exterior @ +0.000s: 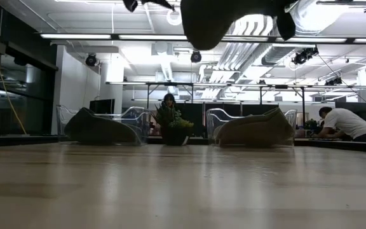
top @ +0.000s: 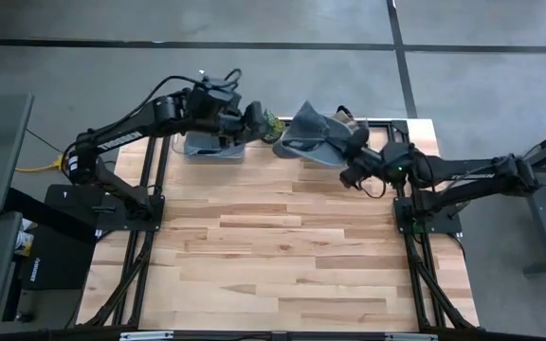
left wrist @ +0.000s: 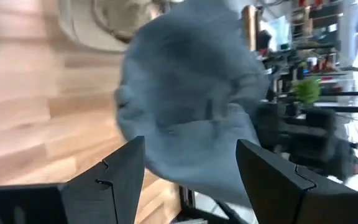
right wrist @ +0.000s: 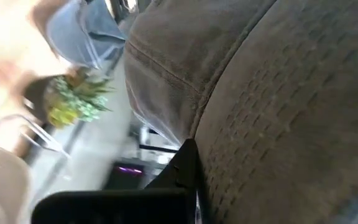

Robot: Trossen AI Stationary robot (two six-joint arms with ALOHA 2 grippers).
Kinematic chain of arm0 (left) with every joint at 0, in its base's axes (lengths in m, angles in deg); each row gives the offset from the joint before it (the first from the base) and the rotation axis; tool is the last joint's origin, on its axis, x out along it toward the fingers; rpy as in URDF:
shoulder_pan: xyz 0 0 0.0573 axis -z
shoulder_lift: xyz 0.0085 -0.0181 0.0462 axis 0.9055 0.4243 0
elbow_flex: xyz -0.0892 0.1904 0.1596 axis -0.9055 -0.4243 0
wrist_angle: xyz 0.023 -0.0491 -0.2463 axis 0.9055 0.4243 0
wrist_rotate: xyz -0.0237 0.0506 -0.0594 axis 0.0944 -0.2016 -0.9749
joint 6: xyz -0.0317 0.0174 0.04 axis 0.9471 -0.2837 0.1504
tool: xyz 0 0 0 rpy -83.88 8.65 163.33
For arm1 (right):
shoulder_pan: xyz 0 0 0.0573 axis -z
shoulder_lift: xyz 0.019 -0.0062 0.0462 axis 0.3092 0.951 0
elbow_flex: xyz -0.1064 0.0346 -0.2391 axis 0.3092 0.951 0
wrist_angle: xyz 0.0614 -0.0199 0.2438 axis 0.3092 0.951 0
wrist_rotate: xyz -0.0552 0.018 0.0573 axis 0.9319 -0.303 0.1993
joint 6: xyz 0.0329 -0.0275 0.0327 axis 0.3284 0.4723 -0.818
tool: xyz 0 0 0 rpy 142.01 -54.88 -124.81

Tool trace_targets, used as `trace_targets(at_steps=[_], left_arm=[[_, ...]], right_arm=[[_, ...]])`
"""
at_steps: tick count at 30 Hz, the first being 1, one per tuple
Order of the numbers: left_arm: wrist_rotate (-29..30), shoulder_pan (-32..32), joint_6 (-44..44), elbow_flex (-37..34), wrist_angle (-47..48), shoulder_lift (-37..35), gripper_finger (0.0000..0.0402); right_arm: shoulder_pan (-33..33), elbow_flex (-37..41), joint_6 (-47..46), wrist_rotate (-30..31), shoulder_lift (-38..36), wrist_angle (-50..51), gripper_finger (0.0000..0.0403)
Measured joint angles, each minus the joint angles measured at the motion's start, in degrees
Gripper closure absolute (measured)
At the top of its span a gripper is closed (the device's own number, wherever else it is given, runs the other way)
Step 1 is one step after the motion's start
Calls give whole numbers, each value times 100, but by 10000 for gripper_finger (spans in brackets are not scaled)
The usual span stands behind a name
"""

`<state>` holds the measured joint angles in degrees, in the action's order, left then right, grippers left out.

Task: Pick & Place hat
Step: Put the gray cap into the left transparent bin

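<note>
Soft grey fabric hat [right wrist: 278, 93], stitched brim, perforated crown, wood-plank table [top: 282, 256]

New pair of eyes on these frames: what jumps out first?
A floppy grey-blue fabric hat hangs in the air over the far edge of the wooden slatted table, pinched by the right gripper. The left gripper faces it from the other side, fingers part open with the hat beyond their tips. A second hat lies beneath the left arm.
</note>
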<state>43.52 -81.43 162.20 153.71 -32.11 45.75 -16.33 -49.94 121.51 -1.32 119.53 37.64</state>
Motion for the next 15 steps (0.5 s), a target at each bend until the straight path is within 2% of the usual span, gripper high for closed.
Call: trace_targets(at_steps=[6,11,15], left_arm=[[-346,-2,273,-4,-196,178,172],[-648,2,300,18,-581,150,172],[-652,2,418,14,-733,165,172]], right_arm=[[-694,0,1073,889,2,-608,397],[-1111,0,1398,1135,-2,-896,397],[-1322,0,1441,1389,0,-910,397]])
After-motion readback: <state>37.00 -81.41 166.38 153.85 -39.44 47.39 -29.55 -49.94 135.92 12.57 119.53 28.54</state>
